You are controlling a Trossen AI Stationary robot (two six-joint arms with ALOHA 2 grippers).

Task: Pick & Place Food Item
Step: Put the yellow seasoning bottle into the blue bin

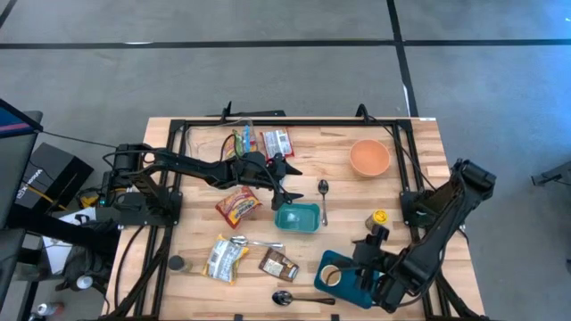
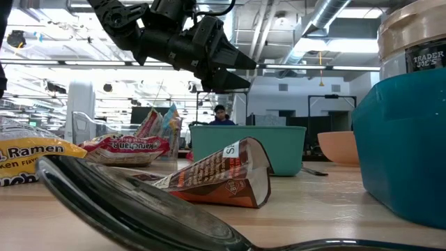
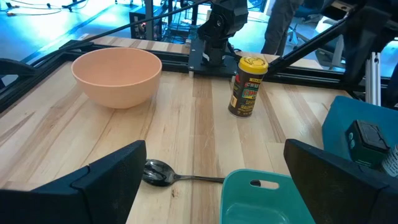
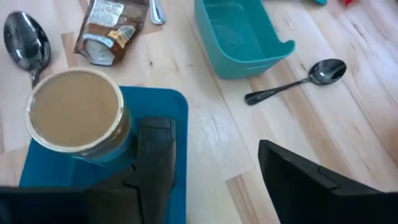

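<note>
Can't tell for sure which food is the one to move, so here are the close ones, left to right on the worktop (image 1: 419, 152).

Yellow noodle pack (image 2: 28, 157) lies flat near the front-left. It says "Ramen" in big letters. Prob. light and crinkly, w/ hard noodles inside that can snap. Best to pinch it at an edge or across the short way.

Red snack pack (image 1: 238, 206) lies flat just left of the teal tub (image 1: 308, 209). It says "Maruchan". It looks soft and puffy, so it's prob. light and slippery; a pinch on the sealed end seems safest.

Left hand (image 1: 282, 189) hangs in the air just behind the far edge of the teal tub. Its fingers are spread wide w/ nothing in them. The tub is bare inside.

Brown pouch (image 2: 216, 178) lies on its side in front of the tub. It has a white sticker, but only an "S" shows. It looks bent and floppy.

Jar (image 4: 74, 112) stands up in the blue tray (image 4: 168, 99) at the front-right. Its band says "TRADER JOE'S". It's hard, round and prob. heavier, so it needs a grip round the sides.

Right hand (image 1: 369, 245) is up in the air to the right of the jar, fingers apart, not touching it.

Bottle w/ yellow lid (image 3: 247, 86) stands past that. Label can't be read.
</note>
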